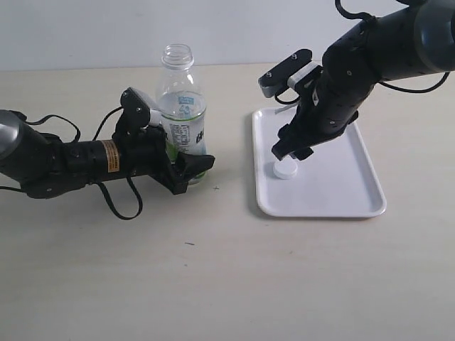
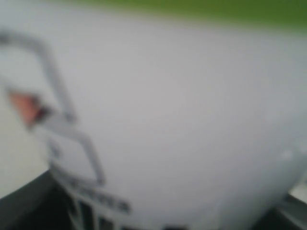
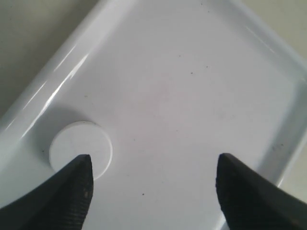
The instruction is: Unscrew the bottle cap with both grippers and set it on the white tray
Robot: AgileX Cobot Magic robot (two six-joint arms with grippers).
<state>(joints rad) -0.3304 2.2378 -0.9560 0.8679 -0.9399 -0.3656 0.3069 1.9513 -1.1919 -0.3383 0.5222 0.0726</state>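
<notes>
Bottle cap (image 3: 80,146) lies flat on white tray (image 1: 341,192), by the edge on the bottle (image 1: 181,106) side, off-centre just below right tool (image 1: 293,150), which is spread wide, holding nothing; judged free to lift straight off. Left tool (image 1: 186,170) clenched on bottle's lower body, upright on surface (image 1: 213,284)

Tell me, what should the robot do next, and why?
Probably the right gripper should lift straight up, away from the tray. The cap already lies flat on the tray, and the gripper's jaws stand open over it, so it holds nothing. The left gripper grips the bottle, whose neck is bare.
</notes>
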